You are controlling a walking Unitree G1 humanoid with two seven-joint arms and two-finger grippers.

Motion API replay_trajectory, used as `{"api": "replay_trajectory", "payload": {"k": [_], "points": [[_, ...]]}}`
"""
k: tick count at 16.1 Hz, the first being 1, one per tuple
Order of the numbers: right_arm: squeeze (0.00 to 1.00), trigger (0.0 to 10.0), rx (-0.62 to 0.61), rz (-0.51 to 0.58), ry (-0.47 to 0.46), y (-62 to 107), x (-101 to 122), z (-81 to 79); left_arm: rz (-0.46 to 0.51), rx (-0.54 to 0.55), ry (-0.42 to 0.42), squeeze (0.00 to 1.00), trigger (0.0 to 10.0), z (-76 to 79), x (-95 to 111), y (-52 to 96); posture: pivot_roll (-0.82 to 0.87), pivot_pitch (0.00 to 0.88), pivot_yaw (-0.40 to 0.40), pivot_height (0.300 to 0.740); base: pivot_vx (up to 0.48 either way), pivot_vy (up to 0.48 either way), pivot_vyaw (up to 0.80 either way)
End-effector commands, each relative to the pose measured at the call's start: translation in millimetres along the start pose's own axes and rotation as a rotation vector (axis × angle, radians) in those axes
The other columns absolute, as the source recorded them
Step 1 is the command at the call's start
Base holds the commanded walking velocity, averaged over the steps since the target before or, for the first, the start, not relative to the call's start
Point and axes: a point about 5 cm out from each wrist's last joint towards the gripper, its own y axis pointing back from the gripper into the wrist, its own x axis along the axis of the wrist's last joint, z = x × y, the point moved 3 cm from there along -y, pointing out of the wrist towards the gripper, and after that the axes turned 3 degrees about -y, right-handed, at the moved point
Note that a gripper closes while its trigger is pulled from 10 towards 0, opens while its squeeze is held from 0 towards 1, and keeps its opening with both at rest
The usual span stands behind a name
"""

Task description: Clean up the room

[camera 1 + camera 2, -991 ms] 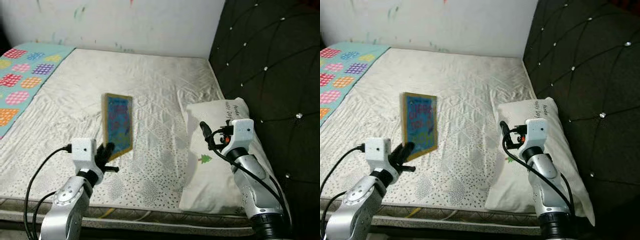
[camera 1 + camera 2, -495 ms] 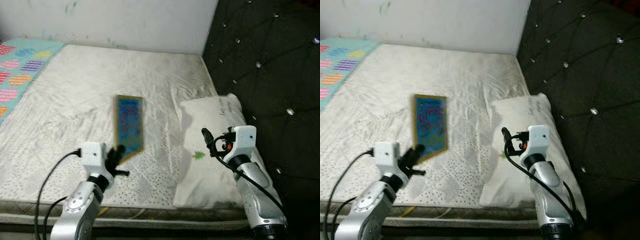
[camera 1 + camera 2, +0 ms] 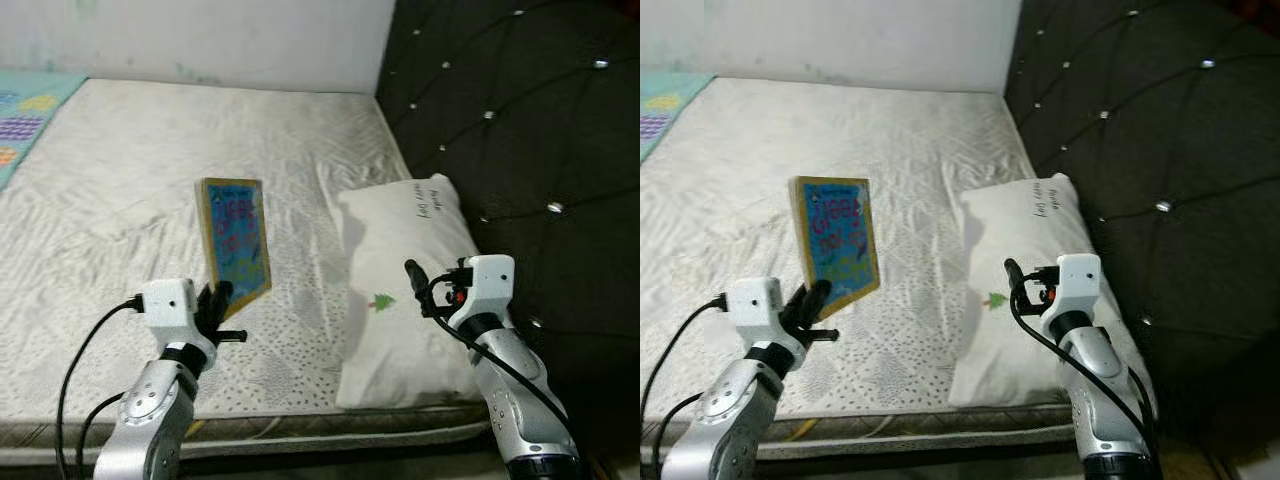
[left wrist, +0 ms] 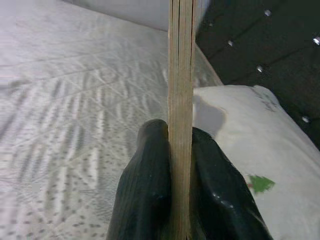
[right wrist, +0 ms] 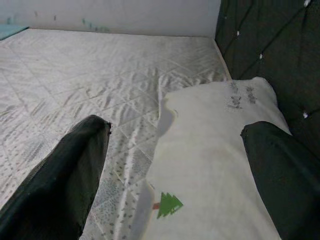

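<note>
Above mattress (image 3: 120,180), board (image 3: 236,243) upright.

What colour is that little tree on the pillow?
Green tree, clearest in the right wrist view.

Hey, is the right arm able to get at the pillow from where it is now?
Probably yes. The right gripper hangs open just over the pillow, nothing lies between them, and the left gripper, shut on the board, is well off to the side.

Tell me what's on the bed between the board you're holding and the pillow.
Bare mattress: nothing lies between the board and the pillow, as the left eye view shows.
</note>
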Motion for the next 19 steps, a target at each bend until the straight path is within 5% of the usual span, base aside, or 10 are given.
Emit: {"api": "replay_trajectory", "payload": {"k": [1, 4, 14, 19], "points": [[0.00, 10.0, -0.076, 0.028, 0.022, 4.7, 6.2, 15.4, 0.094, 0.008, -0.013, 0.00, 10.0, 0.0, 18.2, 2.1, -0.03, 0.081, -0.074, 0.740, 0.000, 0.000, 0.00], [0.00, 10.0, -0.117, 0.010, 0.024, 7.9, 1.8, 25.6, 0.106, 0.030, -0.013, 0.00, 10.0, -3.2, 19.9, 3.0, -0.04, 0.074, -0.070, 0.740, 0.000, 0.000, 0.00], [0.00, 10.0, -0.036, 0.004, 0.001, 3.3, 1.6, 10.3, 0.103, 0.042, -0.002, 0.00, 10.0, -5.1, 20.1, 1.5, -0.04, 0.091, -0.069, 0.740, 0.000, 0.000, 0.00], [0.00, 10.0, -0.014, 0.000, 0.012, 3.2, 1.8, 8.0, 0.101, 0.048, 0.009, 0.00, 10.0, -5.5, 19.9, 0.9, -0.04, 0.096, -0.072, 0.678, 0.000, 0.000, 0.00]]}}
